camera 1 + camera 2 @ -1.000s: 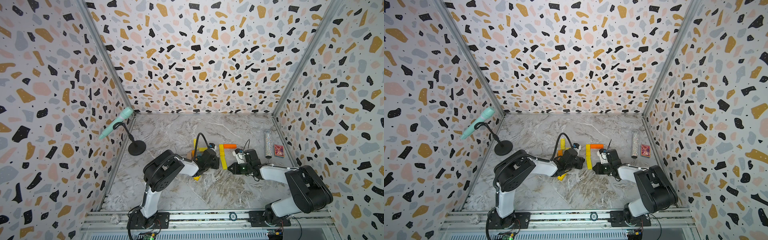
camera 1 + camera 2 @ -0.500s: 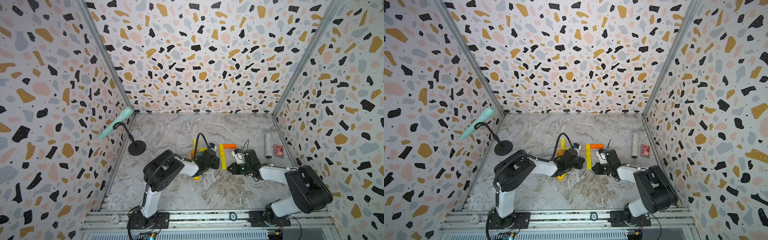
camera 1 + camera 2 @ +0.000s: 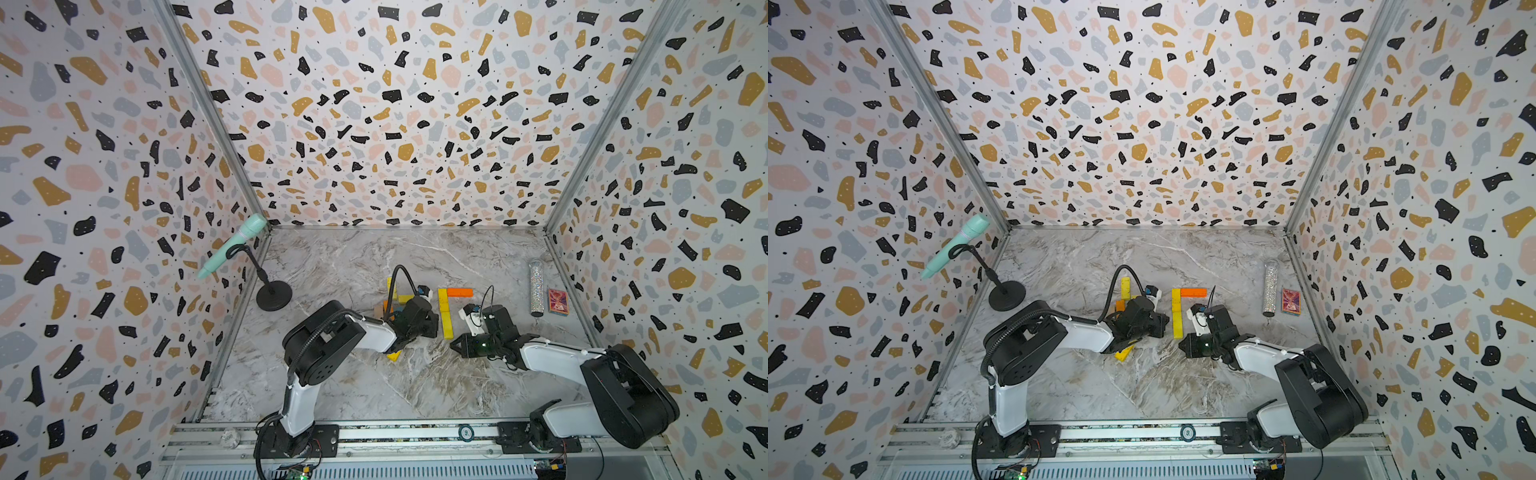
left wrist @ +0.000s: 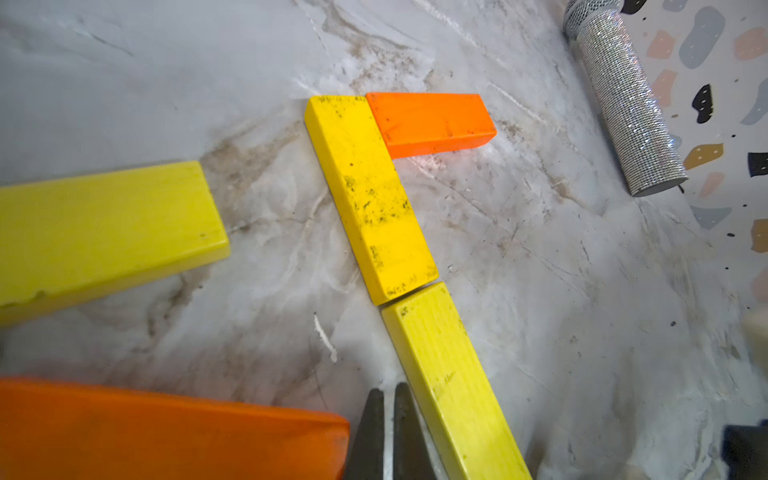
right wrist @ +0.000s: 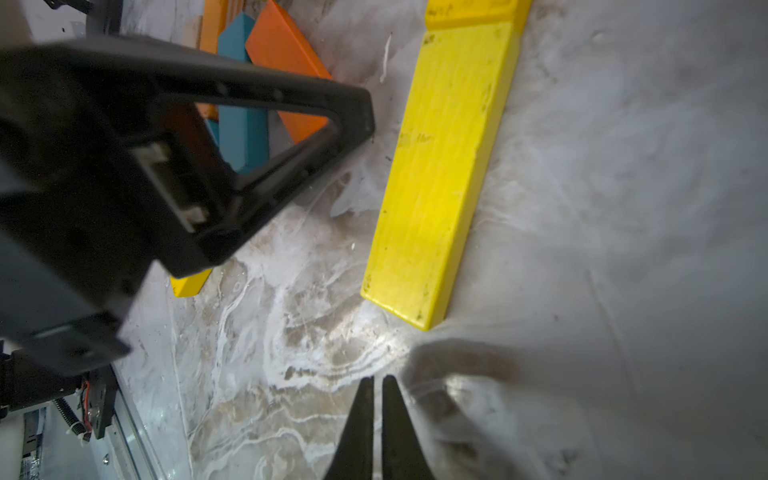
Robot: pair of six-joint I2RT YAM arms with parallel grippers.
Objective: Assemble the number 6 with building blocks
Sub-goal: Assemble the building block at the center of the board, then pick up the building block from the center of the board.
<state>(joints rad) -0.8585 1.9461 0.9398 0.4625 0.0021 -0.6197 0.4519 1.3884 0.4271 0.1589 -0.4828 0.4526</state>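
An orange plank (image 3: 459, 292) and two yellow planks (image 3: 443, 299) (image 3: 448, 326) lie end to end in an angular hook on the marble floor; all three also show in the left wrist view, orange plank (image 4: 430, 122), upper yellow plank (image 4: 370, 195), lower yellow plank (image 4: 449, 382). My left gripper (image 4: 388, 390) is shut and empty, its tips right beside the lower yellow plank. My right gripper (image 5: 377, 380) is shut on nothing, just short of that plank's near end (image 5: 440, 166). Loose building blocks lie under and behind the left arm: yellow (image 3: 391, 286), orange (image 3: 388, 307), teal (image 5: 241, 124), another yellow (image 3: 394, 355).
A teal microphone (image 3: 232, 245) on a black stand (image 3: 273, 295) is at the left wall. A glittery cylinder (image 3: 536, 286) and a red card box (image 3: 557, 301) lie by the right wall. Terrazzo walls enclose three sides; a metal rail (image 3: 374, 436) runs along the front.
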